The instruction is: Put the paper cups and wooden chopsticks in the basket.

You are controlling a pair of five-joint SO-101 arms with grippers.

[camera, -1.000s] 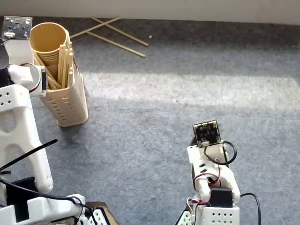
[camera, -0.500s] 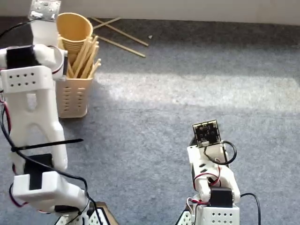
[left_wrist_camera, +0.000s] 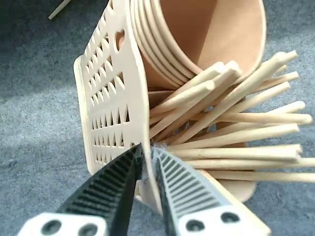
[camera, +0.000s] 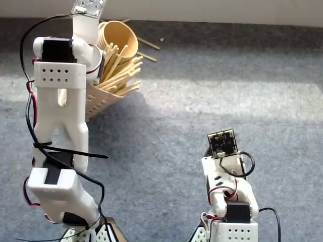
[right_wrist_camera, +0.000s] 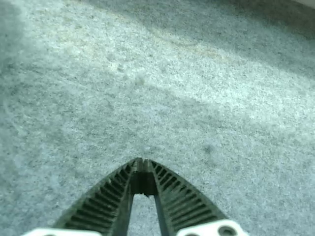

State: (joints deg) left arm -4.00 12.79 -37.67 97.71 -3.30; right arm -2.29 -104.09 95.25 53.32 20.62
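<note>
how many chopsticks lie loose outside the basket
3 chopsticks: two ends right of the paper cups, one tip behind them, beyond the basket; others may be hidden.

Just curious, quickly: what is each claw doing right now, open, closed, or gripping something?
Left gripper: shut on the basket, pinching its wall.
Right gripper: shut, holding nothing.
</note>
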